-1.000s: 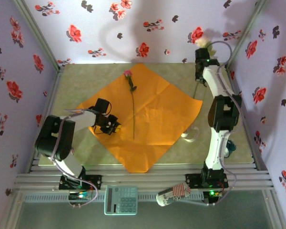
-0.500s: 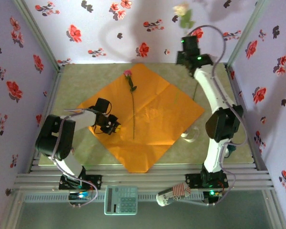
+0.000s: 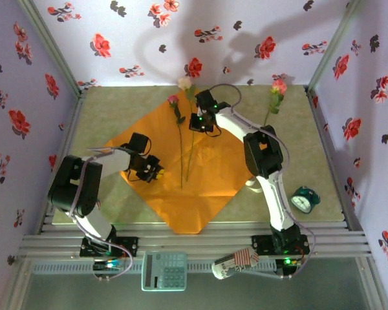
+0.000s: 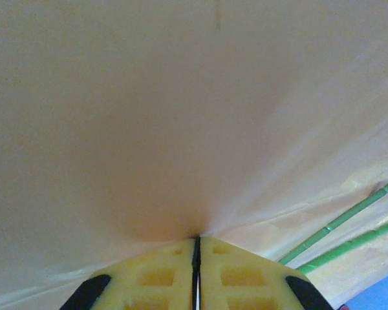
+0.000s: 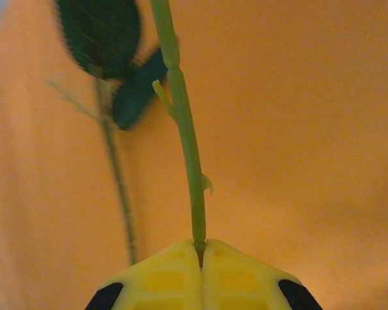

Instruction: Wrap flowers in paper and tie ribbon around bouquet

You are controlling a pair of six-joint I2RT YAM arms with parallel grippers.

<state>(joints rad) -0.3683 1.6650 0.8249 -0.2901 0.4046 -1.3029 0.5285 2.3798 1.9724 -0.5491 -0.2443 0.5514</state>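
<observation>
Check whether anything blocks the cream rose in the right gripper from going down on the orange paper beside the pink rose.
Nothing visible does. The right gripper holds the cream rose by its stem over bare orange paper, just right of the pink rose. The left gripper pinches the paper farther left, away from that spot.

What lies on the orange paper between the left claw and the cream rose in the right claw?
In the top view, the pink rose lies there, its stem flat on the paper, close beside the stem of the cream rose.
</observation>
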